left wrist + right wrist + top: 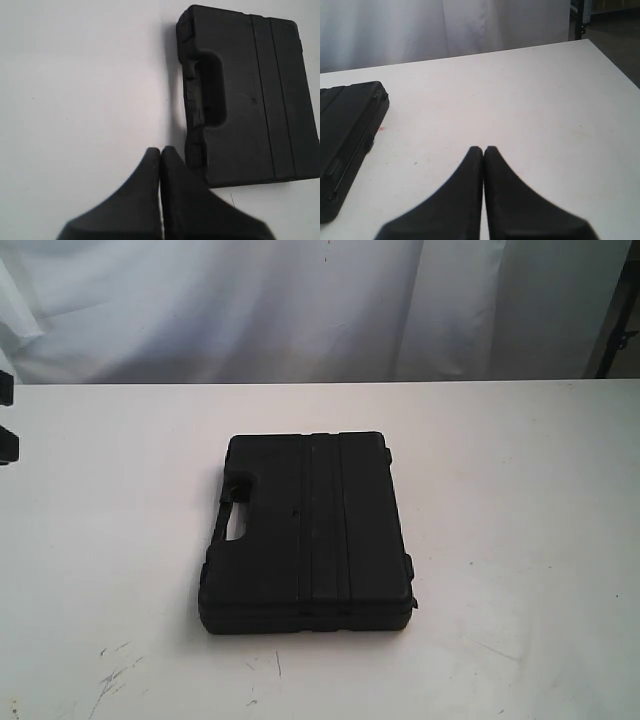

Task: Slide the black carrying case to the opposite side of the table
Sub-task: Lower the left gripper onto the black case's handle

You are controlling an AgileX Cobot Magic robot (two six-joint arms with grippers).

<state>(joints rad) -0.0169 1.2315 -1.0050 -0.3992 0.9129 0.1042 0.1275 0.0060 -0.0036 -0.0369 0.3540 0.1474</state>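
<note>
The black carrying case (307, 531) lies flat near the middle of the white table (520, 490), its handle cut-out facing left. The case (250, 100) fills the left wrist view's right side, handle slot toward my left gripper (160, 150), which is shut and empty, hovering above bare table just beside the case's handle edge. My right gripper (483, 149) is shut with nothing in it, over bare table (520, 100); one end of the case (345, 135) shows off to its side, apart from it. Neither gripper's fingers appear in the exterior view.
A white curtain (300, 300) hangs behind the table's far edge. Dark scratches (115, 675) mark the near left tabletop. A small pink spot (381, 129) sits by the case's corner. Dark arm parts (6, 440) show at the left border.
</note>
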